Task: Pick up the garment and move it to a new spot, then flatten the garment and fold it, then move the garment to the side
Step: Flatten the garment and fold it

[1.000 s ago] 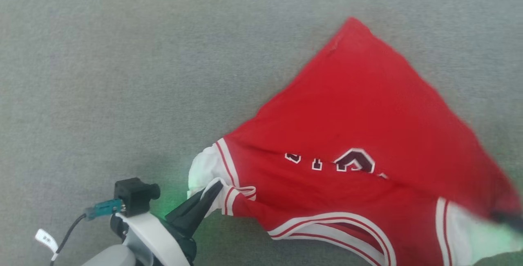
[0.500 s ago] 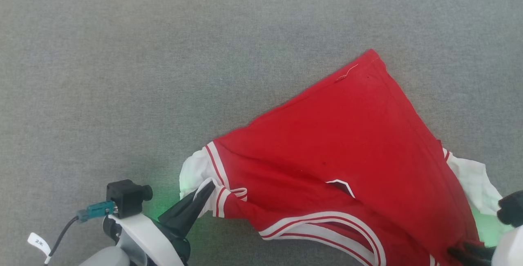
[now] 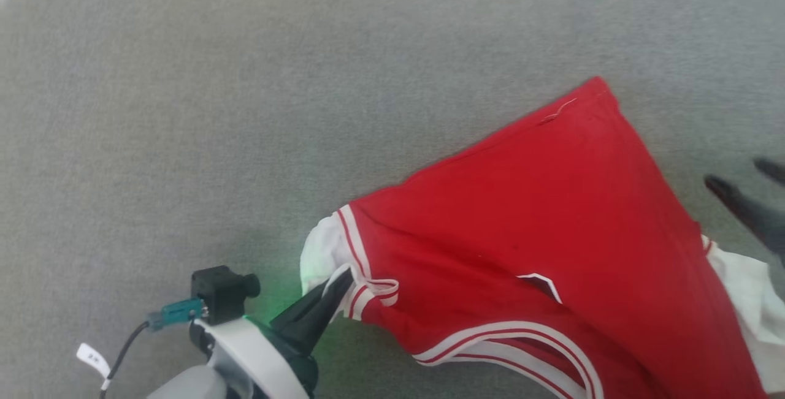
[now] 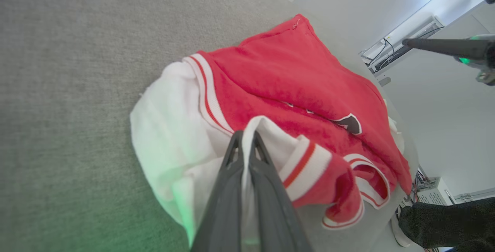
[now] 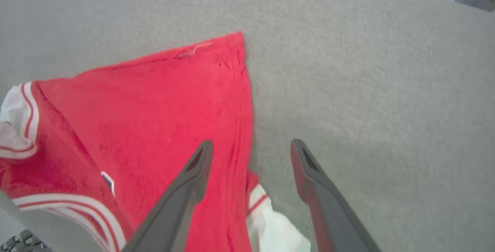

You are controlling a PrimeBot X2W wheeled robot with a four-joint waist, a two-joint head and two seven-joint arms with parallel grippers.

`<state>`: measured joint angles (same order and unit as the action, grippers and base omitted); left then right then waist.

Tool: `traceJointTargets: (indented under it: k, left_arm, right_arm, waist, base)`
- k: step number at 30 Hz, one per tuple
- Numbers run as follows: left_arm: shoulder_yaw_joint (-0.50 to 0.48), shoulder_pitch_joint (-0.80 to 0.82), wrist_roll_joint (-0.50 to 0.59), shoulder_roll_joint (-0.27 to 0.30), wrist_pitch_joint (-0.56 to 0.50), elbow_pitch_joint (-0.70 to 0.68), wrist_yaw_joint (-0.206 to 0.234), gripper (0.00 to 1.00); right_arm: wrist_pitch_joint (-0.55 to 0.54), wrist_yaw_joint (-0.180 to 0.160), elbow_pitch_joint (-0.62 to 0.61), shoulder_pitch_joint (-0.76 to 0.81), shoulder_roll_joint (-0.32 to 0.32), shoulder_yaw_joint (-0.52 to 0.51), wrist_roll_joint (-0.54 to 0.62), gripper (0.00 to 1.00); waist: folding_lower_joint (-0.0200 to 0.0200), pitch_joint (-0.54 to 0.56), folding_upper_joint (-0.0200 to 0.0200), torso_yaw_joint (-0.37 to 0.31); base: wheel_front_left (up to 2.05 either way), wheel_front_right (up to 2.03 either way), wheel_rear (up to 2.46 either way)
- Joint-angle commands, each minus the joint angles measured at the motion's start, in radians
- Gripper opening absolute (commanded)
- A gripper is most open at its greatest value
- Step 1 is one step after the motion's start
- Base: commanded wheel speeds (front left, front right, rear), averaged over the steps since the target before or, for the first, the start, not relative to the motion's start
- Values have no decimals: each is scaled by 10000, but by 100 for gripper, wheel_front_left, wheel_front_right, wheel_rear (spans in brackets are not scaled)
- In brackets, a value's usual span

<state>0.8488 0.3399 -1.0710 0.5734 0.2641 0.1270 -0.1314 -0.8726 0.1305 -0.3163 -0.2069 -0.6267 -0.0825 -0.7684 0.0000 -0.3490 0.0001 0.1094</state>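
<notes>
The garment, a red jersey with white sleeves and striped trim, lies rumpled on the grey surface at the right of the head view. My left gripper is shut on the white cuff of its left sleeve. My right gripper hovers open above the garment's right edge, with nothing between its fingers. The other white sleeve lies crumpled below it. A corner of the dark number print peeks out from a fold.
Grey fabric surface spreads wide to the left and far side of the garment. In the left wrist view, a white wall, cables and equipment lie beyond the surface's edge, and a dark-clad part of a person shows at the lower right.
My right gripper let go of the garment's red edge, opened and rose away. The garment dropped flatter onto the surface. My left gripper kept its hold.
</notes>
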Motion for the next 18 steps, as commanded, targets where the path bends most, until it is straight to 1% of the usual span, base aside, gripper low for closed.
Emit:
traceJointTargets:
  k: [1, 5, 9, 14, 17, 18]
  left_arm:
    - [53, 129, 41, -79, 1, -34, 19, 0]
    - [145, 436, 15, -300, 2, 2, 17, 0]
    - [307, 676, 28, -527, 2, 30, 15, 0]
    - [341, 798, 0, -834, 1, 149, 15, 0]
    - [330, 756, 12, -967, 1, 220, 15, 0]
    - [328, 732, 8, -987, 1, 231, 15, 0]
  right_arm:
    - [78, 3, 163, -340, 76, 126, 139, 100]
    - [37, 2, 1735, -2310, 49, 1433, 784, 100]
    - [-139, 2, 3138, -3778, -121, 2475, 1210, 100]
    - [-114, 2, 4160, -4495, -576, 3800, 1400, 100]
    - [-141, 5, 4575, -4428, -693, 4555, 1150, 100]
    - [-192, 5, 4683, -4381, -733, 4754, 1003, 91]
  waist:
    - [0, -239, -1, 231]
    - [0, -696, -1, 643]
    - [0, -1102, -1, 1044]
    - [0, -1346, -1, 1336]
    - [0, -1358, -1, 1359]
    - [0, -1343, -1, 1351]
  base:
    - [0, 0, 0]
    - [0, 0, 0]
    - [0, 0, 0]
    - [0, 0, 0]
    - [0, 0, 0]
    - [0, 0, 0]
